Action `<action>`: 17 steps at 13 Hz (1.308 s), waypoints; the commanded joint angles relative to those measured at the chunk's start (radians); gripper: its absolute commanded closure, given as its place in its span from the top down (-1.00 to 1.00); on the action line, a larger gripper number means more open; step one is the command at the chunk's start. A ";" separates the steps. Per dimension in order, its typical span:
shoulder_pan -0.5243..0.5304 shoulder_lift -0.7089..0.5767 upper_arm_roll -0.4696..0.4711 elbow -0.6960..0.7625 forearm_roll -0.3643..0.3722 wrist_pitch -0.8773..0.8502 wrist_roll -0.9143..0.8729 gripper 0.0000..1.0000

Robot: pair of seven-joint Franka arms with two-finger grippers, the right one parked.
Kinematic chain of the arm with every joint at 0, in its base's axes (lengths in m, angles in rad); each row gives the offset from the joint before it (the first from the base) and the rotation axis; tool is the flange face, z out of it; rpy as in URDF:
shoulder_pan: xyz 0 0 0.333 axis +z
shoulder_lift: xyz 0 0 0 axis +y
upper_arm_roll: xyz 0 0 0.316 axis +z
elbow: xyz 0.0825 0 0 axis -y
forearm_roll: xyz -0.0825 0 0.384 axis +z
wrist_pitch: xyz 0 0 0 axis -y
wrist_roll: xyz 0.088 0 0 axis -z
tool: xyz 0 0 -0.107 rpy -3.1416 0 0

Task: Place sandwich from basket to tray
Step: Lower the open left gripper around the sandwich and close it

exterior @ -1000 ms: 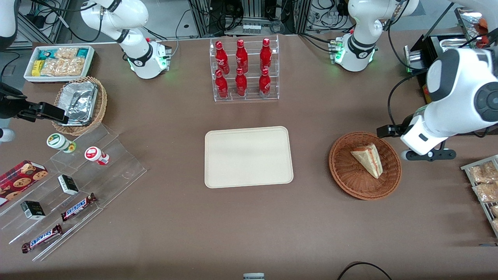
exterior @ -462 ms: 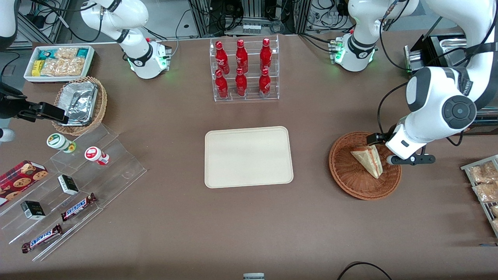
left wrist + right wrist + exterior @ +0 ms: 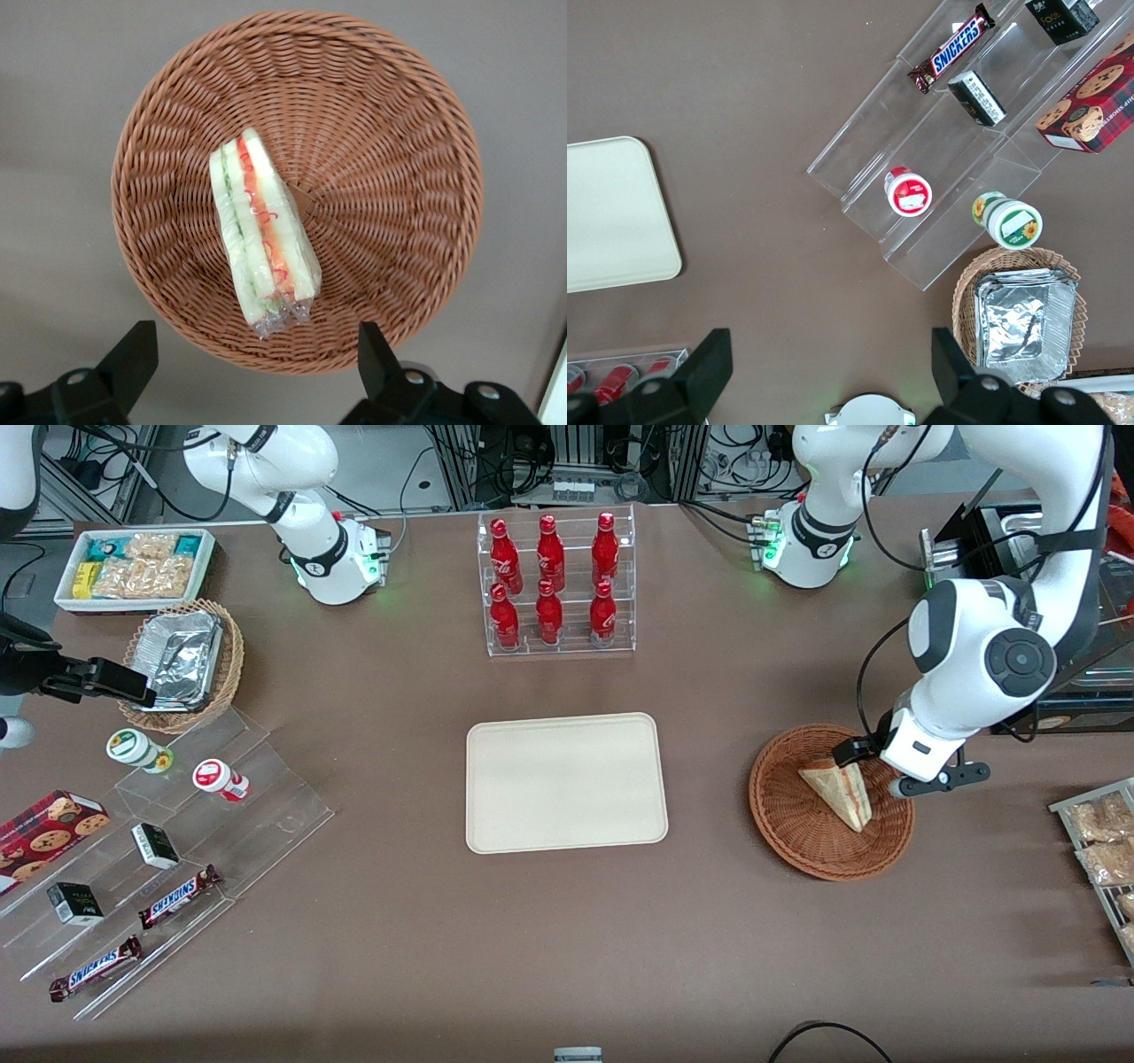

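Observation:
The sandwich (image 3: 837, 788) is a clear-wrapped wedge lying in the round reddish-brown wicker basket (image 3: 797, 837), toward the working arm's end of the table. In the left wrist view the sandwich (image 3: 261, 239) shows its red, white and green layers, inside the basket (image 3: 399, 177). My left gripper (image 3: 886, 772) hangs above the basket's rim, beside the sandwich and not touching it. It (image 3: 254, 359) is open, its black fingers (image 3: 133, 354) spread wider than the sandwich, with nothing between them. The cream tray (image 3: 567, 782) lies bare at the table's middle.
A clear rack of red bottles (image 3: 556, 584) stands farther from the front camera than the tray. Toward the parked arm's end are a stepped acrylic stand with snacks (image 3: 177, 824), a foil-tray basket (image 3: 182, 664) and a white snack bin (image 3: 133, 567). Snack packets (image 3: 1103, 850) lie near the basket.
The working arm has come down over the basket. Its gripper now hangs above the rim beside the sandwich. Sandwich, basket and tray have not moved.

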State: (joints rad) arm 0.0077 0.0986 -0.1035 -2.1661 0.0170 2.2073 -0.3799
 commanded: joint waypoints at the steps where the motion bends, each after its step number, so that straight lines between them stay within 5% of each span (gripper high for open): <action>1: 0.000 -0.024 -0.004 -0.043 0.012 0.060 -0.178 1.00; 7: 0.000 0.036 -0.004 -0.047 -0.005 0.175 -0.457 1.00; 17: -0.002 0.145 -0.004 -0.044 0.011 0.201 -0.455 1.00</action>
State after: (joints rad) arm 0.0054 0.2278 -0.1063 -2.2088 0.0150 2.3844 -0.8097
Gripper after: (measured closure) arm 0.000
